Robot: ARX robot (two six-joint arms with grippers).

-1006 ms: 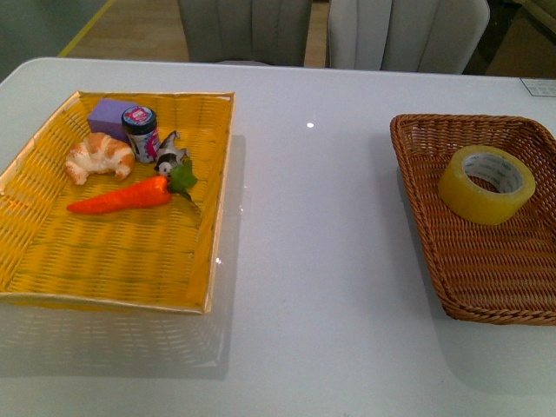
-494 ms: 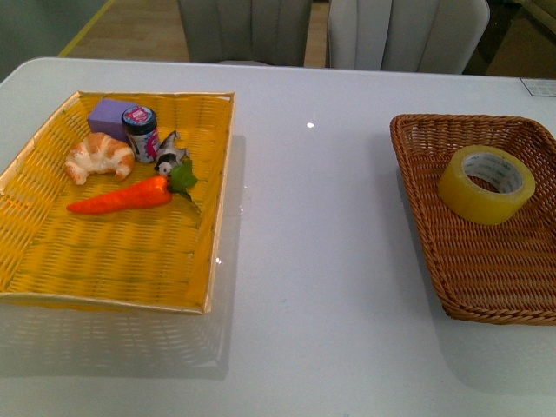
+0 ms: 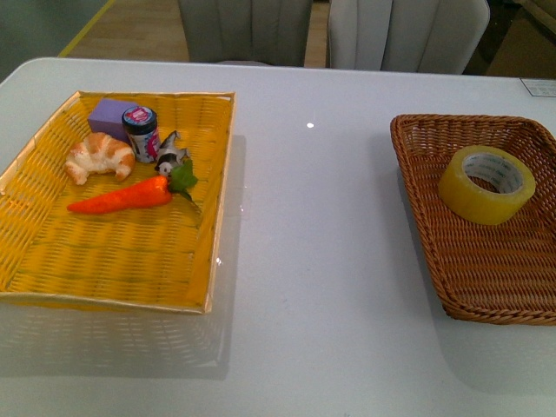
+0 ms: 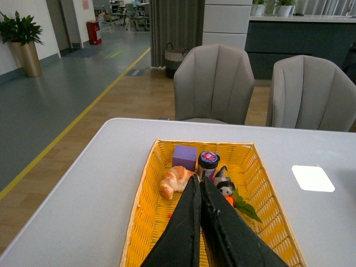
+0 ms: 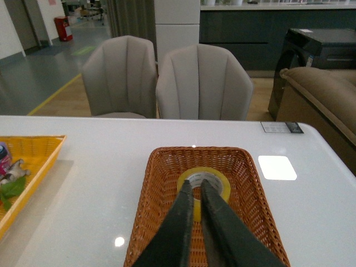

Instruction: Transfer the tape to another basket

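the tape (image 3: 486, 184) lay flat in the far half of the brown basket (image 3: 460, 287) on the right side of the table (image 3: 321, 261), its open core facing up; in the right wrist view the tape (image 5: 218, 181) sat just beyond the tips of the right gripper (image 5: 192, 183), whose fingers were pressed together and held nothing; whether the tips touched the roll could not be told, since they covered its near edge; the left gripper (image 4: 197, 182) was likewise closed with nothing between its fingers, poised over the yellow basket (image 4: 144, 222) on the left; that basket held a croissant (image 3: 99, 156), a purple block (image 3: 108, 114), a small jar (image 3: 141, 132), a carrot (image 3: 122, 196) and a small dark figure (image 3: 171, 154) too small to make out; the fingers hid most of the carrot in the left wrist view; neither arm appeared in the front view; the brown basket's right edge was cut off there.
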